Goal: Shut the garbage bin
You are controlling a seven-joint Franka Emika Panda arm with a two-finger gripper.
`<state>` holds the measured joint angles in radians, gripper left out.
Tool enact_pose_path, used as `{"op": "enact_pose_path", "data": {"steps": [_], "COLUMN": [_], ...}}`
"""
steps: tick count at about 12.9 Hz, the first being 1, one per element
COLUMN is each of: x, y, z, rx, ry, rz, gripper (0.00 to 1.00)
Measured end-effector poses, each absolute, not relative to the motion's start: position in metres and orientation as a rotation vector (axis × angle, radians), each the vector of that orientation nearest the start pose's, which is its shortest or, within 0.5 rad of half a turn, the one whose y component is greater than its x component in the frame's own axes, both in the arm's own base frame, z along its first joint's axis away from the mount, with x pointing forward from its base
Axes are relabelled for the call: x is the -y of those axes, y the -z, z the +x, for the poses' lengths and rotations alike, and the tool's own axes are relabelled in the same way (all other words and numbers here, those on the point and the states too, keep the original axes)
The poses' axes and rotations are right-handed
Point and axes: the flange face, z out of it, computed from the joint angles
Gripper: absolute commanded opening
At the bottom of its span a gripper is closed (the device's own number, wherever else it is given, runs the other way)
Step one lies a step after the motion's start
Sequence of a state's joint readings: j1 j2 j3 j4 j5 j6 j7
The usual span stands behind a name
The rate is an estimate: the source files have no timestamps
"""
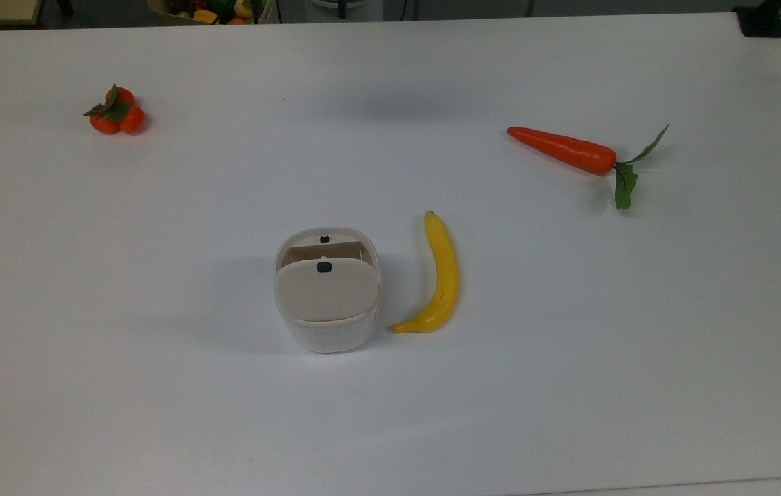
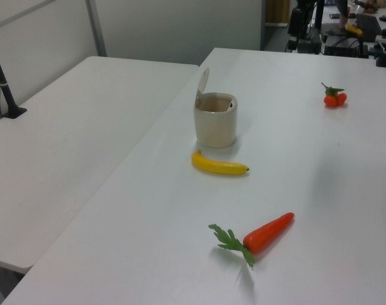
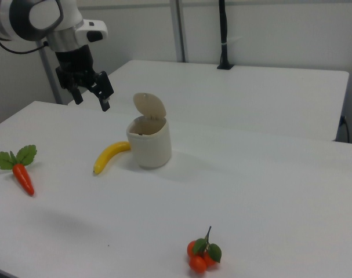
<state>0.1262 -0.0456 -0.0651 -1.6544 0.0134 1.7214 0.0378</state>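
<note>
The garbage bin [image 1: 327,324] [image 2: 215,129] [image 3: 149,145] is a small white rounded-square tub standing near the table's middle. Its beige lid [image 1: 325,292] [image 2: 202,83] [image 3: 149,106] is hinged up and stands nearly upright, with a small dark button [image 1: 323,267] on it. In the right view my gripper [image 3: 92,97] hangs in the air above the table, up and to the right view's left of the bin, touching nothing. Its two dark fingers [image 3: 104,92] are spread apart with nothing between them.
A yellow banana [image 1: 438,279] [image 2: 218,165] [image 3: 109,155] lies right beside the bin. A carrot [image 1: 566,150] [image 2: 264,234] [image 3: 22,175] and a cluster of small tomatoes [image 1: 116,114] [image 2: 334,97] [image 3: 201,256] lie farther off. A second white table [image 2: 65,146] adjoins.
</note>
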Motion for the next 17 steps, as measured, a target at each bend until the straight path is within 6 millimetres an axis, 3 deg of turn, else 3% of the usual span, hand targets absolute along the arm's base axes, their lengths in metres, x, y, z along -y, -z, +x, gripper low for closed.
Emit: {"op": "enact_pose_path", "data": {"steps": [2,6,8,13,17], "x": [-0.035,-0.035,-0.035,-0.035,-0.036], "y": [-0.624,-0.624,-0.624,-0.624,-0.626], "z": [0.553,0.554,0.554,0.554,0.563], "rx": [0.040,0.048,0.049,0.050,0.048], "ry": [0.174,0.178,0.178,0.183,0.287], "rz": [-3.115,-3.115,-3.115,-3.114,-3.100], "gripper": [0.69,0.30,0.18,0.11,0.01]}}
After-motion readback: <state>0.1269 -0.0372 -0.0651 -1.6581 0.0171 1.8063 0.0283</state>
